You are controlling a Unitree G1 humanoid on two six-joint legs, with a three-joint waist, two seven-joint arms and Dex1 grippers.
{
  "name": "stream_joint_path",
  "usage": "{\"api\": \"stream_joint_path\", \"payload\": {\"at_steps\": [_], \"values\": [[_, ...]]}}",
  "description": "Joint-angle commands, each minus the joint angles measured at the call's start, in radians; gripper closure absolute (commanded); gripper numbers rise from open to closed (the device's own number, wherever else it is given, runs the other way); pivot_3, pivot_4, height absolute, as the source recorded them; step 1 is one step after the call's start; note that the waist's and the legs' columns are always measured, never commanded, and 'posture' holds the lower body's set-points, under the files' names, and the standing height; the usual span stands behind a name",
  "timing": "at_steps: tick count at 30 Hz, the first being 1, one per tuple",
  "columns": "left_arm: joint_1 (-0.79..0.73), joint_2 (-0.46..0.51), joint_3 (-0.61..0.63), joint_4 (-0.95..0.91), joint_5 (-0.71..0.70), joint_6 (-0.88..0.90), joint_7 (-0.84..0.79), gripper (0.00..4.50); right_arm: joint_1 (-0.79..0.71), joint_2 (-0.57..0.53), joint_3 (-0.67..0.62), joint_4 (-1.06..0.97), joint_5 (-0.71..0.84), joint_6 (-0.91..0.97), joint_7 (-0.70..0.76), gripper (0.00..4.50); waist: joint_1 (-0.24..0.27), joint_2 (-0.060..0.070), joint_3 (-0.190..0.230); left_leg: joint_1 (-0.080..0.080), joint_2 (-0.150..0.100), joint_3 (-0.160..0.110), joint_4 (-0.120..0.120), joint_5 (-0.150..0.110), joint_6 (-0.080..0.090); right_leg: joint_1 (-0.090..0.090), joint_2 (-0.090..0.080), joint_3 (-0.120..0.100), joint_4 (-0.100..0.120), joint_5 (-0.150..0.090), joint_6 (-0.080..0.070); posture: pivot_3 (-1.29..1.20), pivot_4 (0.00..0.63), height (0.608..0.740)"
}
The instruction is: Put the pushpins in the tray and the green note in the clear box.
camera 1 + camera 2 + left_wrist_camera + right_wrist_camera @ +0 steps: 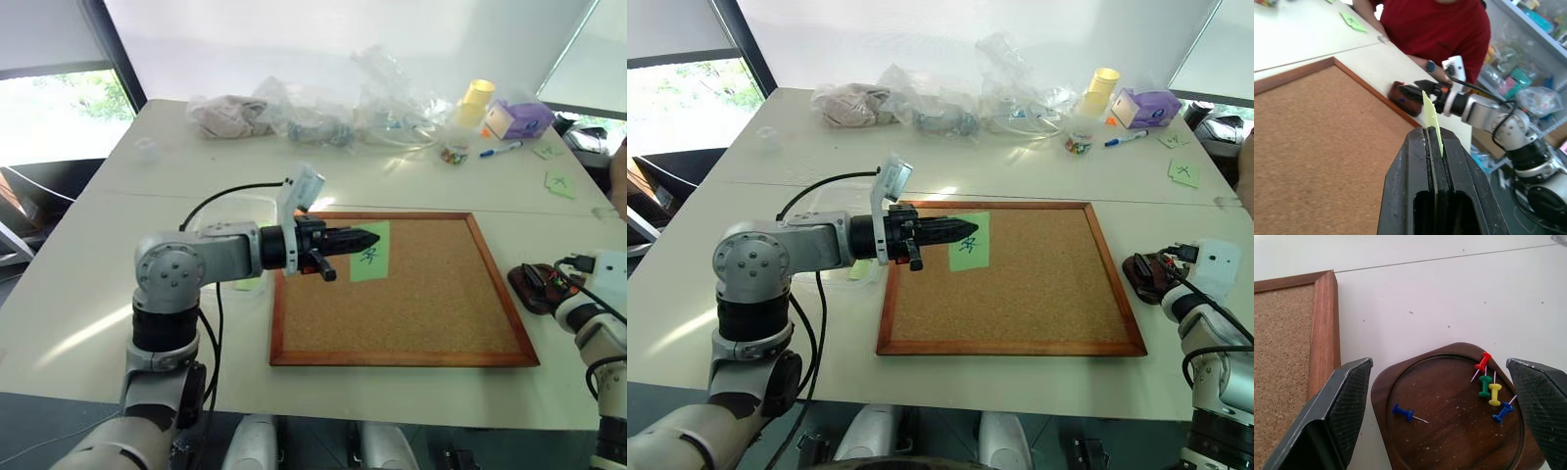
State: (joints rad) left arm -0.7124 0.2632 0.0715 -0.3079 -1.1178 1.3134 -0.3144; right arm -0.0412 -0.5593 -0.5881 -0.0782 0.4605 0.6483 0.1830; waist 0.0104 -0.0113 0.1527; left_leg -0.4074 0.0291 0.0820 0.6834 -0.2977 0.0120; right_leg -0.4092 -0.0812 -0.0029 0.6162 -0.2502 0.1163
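Five pushpins [1488, 391]: we count them lying in the tray [1449, 440], so that half looks done.
Right claw [1449, 406]: fingers spread wide either side of the tray at the corkboard's [431, 294] three o'clock; we judge a pin just dropped.
Left claw [364, 238]: clamped on the green note [370, 257], lifted over the corkboard.
Clear box [230, 211]: on the desk at the corkboard's nine o'clock, awaiting the note.
Views: the left wrist shows the note edge-on between the fingers; the head views show its scribble.

A corkboard [421, 294] lies near plastic bags [323, 113].
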Motion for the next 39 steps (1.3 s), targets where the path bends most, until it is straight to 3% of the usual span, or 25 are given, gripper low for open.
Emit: {"api": "stream_joint_path", "payload": {"at_steps": [1, 6, 11, 15, 19, 24, 32, 35, 39], "values": [[-0.011, 0.010, 0.014, -0.005, 0.007, -0.038, -0.011, 4.50, -0.040, 0.029, -0.097, -0.050, 0.097, -0.003, -0.003, 0.03, 0.000, 0.000, 0.000, 0.000, 0.000, 0.000, 0.000, 0.000, 0.000, 0.000, 0.000, 0.000, 0.000, 0.000, 0.000, 0.00, 0.150, 0.740], [-0.012, 0.029, 0.008, -0.011, 0.041, -0.069, -0.005, 4.50, -0.039, 0.025, -0.121, -0.103, 0.168, -0.004, 0.042, 0.03, 0.001, 0.001, 0.000, 0.000, 0.000, 0.000, 0.000, 0.000, 0.000, 0.000, 0.000, 0.000, 0.000, 0.000, 0.000, 0.00, 0.150, 0.740], [-0.028, 0.065, 0.034, 0.001, 0.114, -0.109, 0.048, 4.50, 0.071, -0.040, -0.051, -0.335, 0.325, 0.039, 0.283, 0.03, 0.000, 0.002, 0.001, 0.000, 0.000, 0.000, 0.000, 0.000, 0.000, 0.000, 0.000, 0.000, 0.000, 0.000, 0.000, 0.00, 0.150, 0.740], [-0.007, 0.289, -0.001, -0.012, 0.152, 0.036, 0.010, 4.50, 0.122, -0.139, -0.010, -0.516, 0.551, 0.179, 0.394, 0.03, -0.016, 0.004, 0.002, 0.001, 0.001, 0.000, -0.001, 0.000, 0.000, 0.000, 0.001, 0.000, 0.001, 0.000, 0.000, 0.00, 0.150, 0.740], [0.026, 0.449, -0.031, 0.026, 0.243, 0.027, -0.029, 4.50, 0.122, -0.215, 0.069, -0.620, 0.679, 0.242, 0.430, 0.03, -0.020, 0.002, 0.002, 0.001, 0.002, -0.001, -0.001, 0.000, 0.000, 0.000, 0.001, 0.000, 0.001, 0.000, 0.000, 0.00, 0.150, 0.740], [-0.021, 0.473, -0.013, 0.062, 0.298, 0.009, -0.052, 4.50, 0.086, -0.266, 0.175, -0.671, 0.699, 0.245, 0.453, 0.03, 0.004, -0.003, 0.005, 0.000, 0.002, -0.002, 0.000, 0.000, 0.000, 0.000, -0.001, 0.000, -0.001, -0.002, -0.004, 0.00, 0.150, 0.740], [-0.019, 0.474, -0.082, 0.134, 0.413, 0.020, -0.070, 4.50, 0.092, -0.282, 0.331, -0.713, 0.591, 0.222, 0.459, 0.03, 0.002, -0.003, 0.006, -0.001, 0.001, -0.002, 0.000, 0.000, 0.001, 0.000, 0.000, 0.000, -0.001, -0.002, -0.003, 0.00, 0.150, 0.740], [-0.026, 0.454, -0.097, 0.156, 0.435, 0.011, -0.085, 3.43, 0.099, -0.281, 0.354, -0.711, 0.557, 0.203, 0.459, 0.00, 0.003, -0.003, 0.006, -0.001, 0.001, -0.002, 0.000, 0.000, 0.001, 0.000, 0.000, 0.000, -0.001, -0.002, -0.003, 0.00, 0.150, 0.740], [-0.040, 0.446, -0.105, 0.168, 0.463, 0.006, -0.112, 1.67, 0.114, -0.270, 0.351, -0.711, 0.531, 0.181, 0.445, 0.00, 0.002, -0.003, 0.006, -0.001, 0.001, -0.002, 0.000, 0.000, 0.001, 0.000, 0.000, 0.000, -0.001, -0.002, -0.003, 0.00, 0.150, 0.740]]}}
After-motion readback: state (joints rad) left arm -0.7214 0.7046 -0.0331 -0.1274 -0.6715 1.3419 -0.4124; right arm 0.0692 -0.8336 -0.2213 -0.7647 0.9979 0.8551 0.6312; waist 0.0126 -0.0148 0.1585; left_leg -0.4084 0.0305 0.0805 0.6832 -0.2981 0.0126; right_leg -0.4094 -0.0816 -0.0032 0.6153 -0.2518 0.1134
